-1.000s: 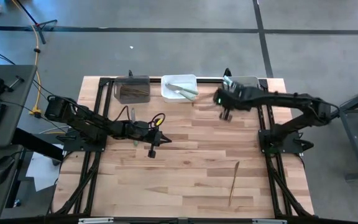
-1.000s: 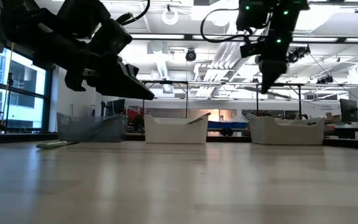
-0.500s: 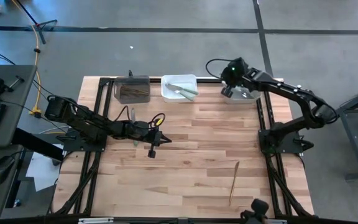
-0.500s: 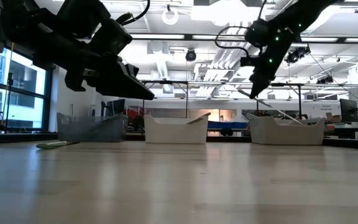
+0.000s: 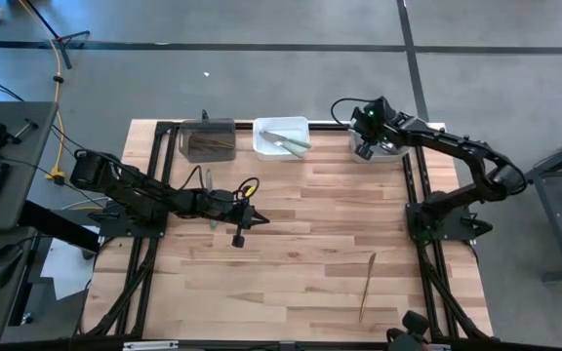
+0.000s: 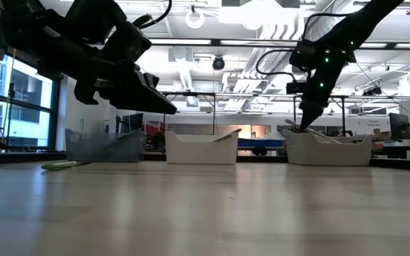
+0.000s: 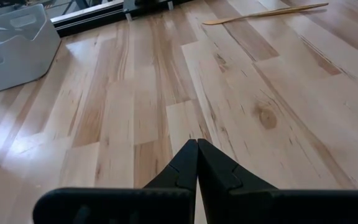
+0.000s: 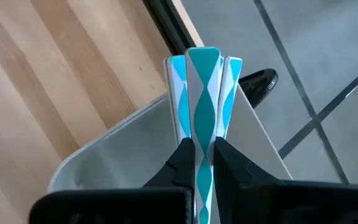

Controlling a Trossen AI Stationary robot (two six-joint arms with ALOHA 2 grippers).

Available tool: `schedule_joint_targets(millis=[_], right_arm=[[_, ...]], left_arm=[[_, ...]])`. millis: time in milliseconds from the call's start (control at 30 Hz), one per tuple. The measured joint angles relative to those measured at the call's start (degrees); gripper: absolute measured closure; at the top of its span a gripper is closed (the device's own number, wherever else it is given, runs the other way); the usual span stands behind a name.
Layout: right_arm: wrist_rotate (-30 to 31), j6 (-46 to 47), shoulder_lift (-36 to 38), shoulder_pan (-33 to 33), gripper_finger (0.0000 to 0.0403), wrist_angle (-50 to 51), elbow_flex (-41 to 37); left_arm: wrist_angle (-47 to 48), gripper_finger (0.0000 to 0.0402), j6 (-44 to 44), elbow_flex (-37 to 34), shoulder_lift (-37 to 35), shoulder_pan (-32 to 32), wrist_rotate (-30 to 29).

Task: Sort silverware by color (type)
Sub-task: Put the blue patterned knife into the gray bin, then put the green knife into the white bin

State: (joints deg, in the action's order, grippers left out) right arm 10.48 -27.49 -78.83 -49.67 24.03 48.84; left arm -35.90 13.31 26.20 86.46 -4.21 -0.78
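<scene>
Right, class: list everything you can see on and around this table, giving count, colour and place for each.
dark bin: one, far left of the bin row, dark pieces inside.
white bin: one, middle of the row, pale green pieces inside.
grey bin: one, far right.
blue-handled silverware: several, light blue, over the grey bin.
green piece: one, pale green, beside the left arm.
bronze piece: one, near right of table.
left gripper: fingers shut, empty, mid-table.
right gripper: fingers shut on blue silverware.
</scene>
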Motion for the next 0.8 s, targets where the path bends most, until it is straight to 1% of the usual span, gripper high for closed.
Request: schedule_joint_targets(millis=[100,200,300,400,533,667,800], right_arm=[[0.00,0.14,0.00,-0.60,0.0393,-1.62,-1.01],[0.56,0.42,-0.02,-0.61,0.0377,-2.48,-1.05],[2.37,1.03,-0.02,-0.56,0.0344,-3.26,-1.01],[3.47,3.62,0.00,-0.57,0.0310,-3.35,-0.99],[3.97,5.51,0.29,0.22,0.0281,-0.80,-0.99],[6.02,5.81,2.52,3.82,0.0277,2.48,-0.97],[6.67,7.17,7.35,9.96,0.0299,6.73,-0.92]], left_arm=[[0.00,0.0401,-0.19,0.00,0.00,0.00,0.00],[0.00,0.0401,-0.19,0.00,0.00,0.00,0.00],[0.00,0.0401,-0.17,0.01,0.00,0.00,0.00],[0.00,0.0401,-0.16,0.00,0.00,0.00,0.00],[0.02,0.0401,-0.16,0.01,0.00,0.00,0.00],[0.02,0.0401,-0.16,0.00,0.00,0.00,0.00],[0.02,0.0401,-0.16,0.00,0.00,0.00,0.00]])
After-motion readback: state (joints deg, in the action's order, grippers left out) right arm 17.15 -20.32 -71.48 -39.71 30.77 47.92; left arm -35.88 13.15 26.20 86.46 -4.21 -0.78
